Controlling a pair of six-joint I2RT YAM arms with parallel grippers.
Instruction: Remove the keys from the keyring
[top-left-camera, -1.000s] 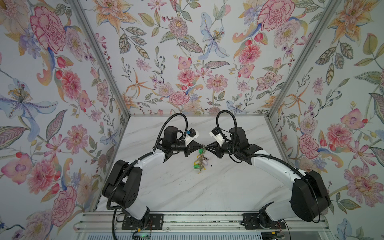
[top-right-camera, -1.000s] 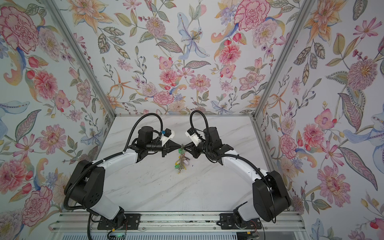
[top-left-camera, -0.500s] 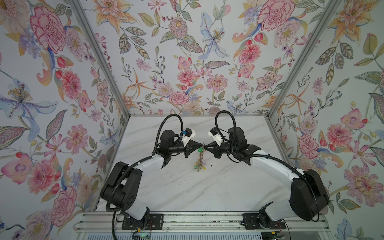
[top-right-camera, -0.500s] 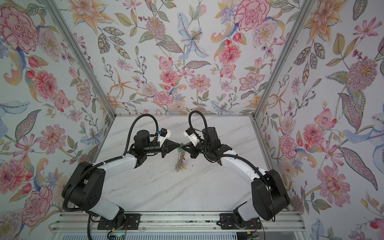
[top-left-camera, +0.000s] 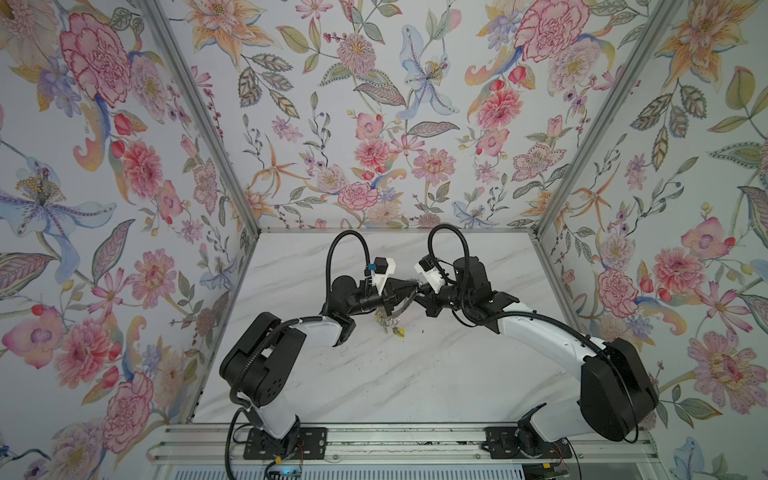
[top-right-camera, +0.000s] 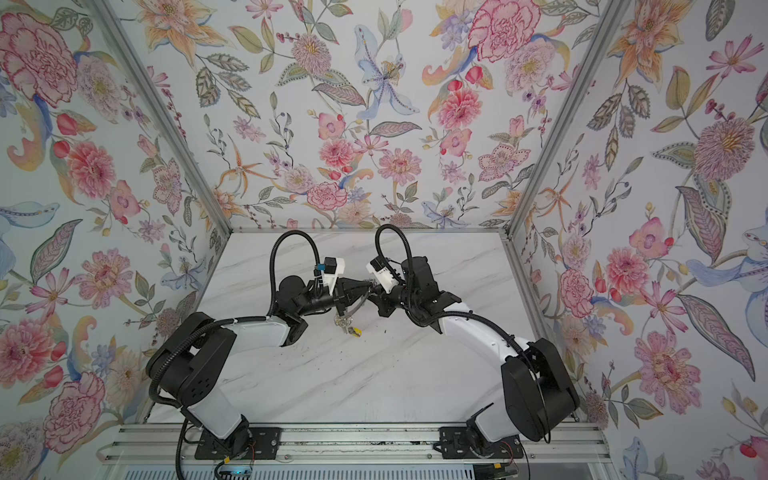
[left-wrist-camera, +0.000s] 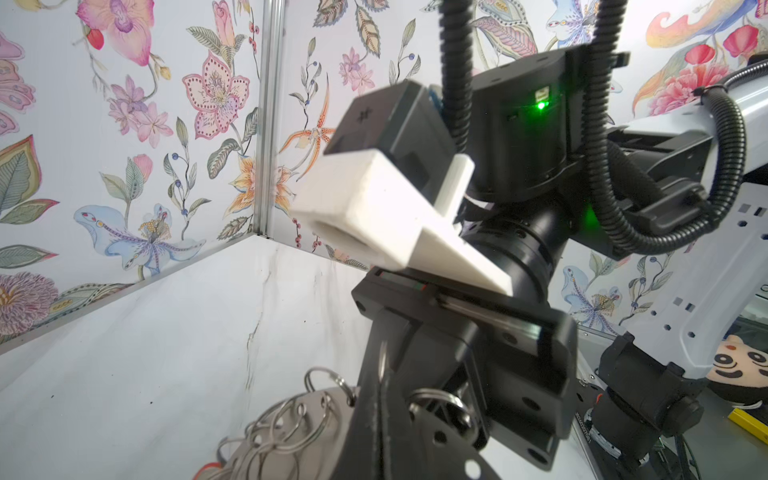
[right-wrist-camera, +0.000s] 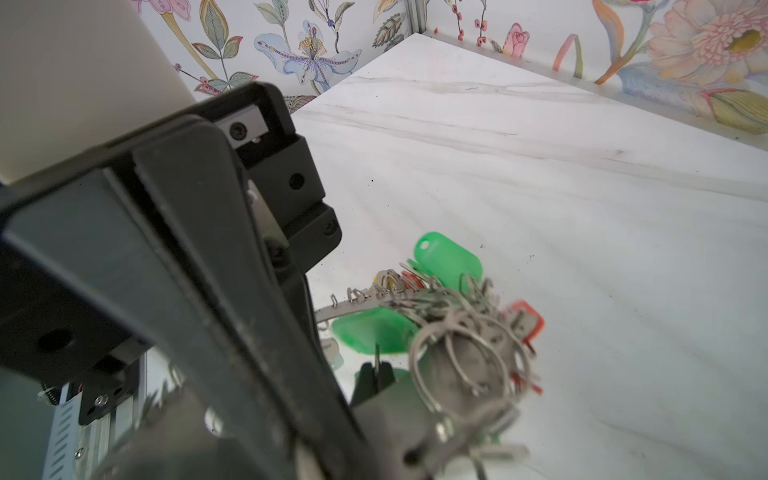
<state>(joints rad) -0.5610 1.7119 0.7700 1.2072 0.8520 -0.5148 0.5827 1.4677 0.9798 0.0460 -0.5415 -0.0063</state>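
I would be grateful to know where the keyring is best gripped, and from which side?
I'd pinch the keyring across its flat faces, on the rim stretch whose small holes are empty, coming edge-on from the side away from the keys. It is a thin disc, and the keys crowd the opposite rim.

Both arms bend inward and meet over the middle of the marble surface (top-left-camera: 415, 374), toward its far side. The left end effector (top-left-camera: 409, 288) is clamped on the rim of the keyring (top-left-camera: 402, 308), which shows as a grey arc curving down and left from its tip. The right end effector (top-left-camera: 420, 291), jaws together, points at the same spot, tip to tip. The keys (top-left-camera: 388, 323) hang bunched beneath, with a yellow tag (top-left-camera: 400, 331) lowest.
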